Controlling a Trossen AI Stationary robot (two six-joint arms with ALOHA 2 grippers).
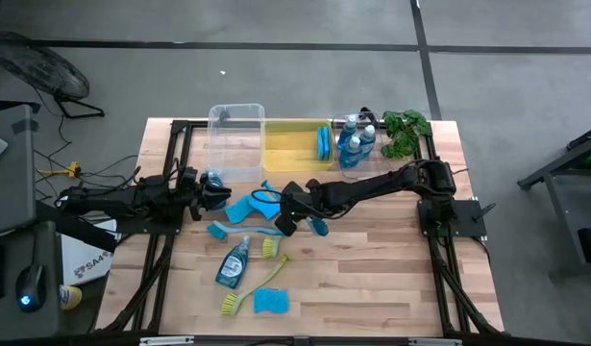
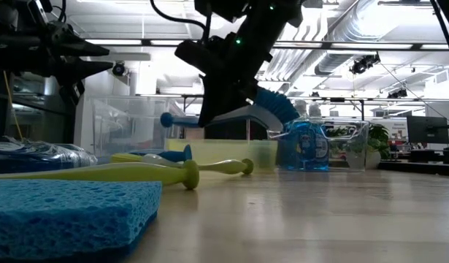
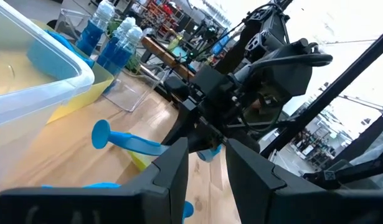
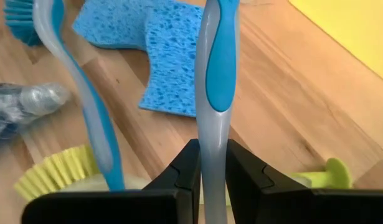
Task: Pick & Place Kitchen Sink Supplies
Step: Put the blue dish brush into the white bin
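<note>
Held brush: a blue-and-grey dish brush (image 4: 216, 93) is clamped by its handle between the fingers of the right gripper (image 1: 293, 213), lifted clear of the wooden table (image 1: 391, 279) near its middle; in the low view its blue bristle head hangs above the other supplies.
Grip risk: the fingers pinch the handle partway along, so the long brush could pivot or slip out during a swing toward the yellow bin (image 1: 290, 149).
Clutter below: a second blue-handled brush (image 4: 85, 93), blue sponges (image 4: 160, 50) and a yellow-green brush (image 1: 249, 291) lie just beneath; a low carry could drag or scatter them.
Bin risk: the brush is long, so it may catch the bin's rim or the soap bottles (image 1: 356, 142) standing beside it.
Left gripper (image 1: 207, 190): waits near the clear bin (image 1: 235, 144), fingers slightly apart, holding nothing; close enough that crossing paths could make the arms collide.
</note>
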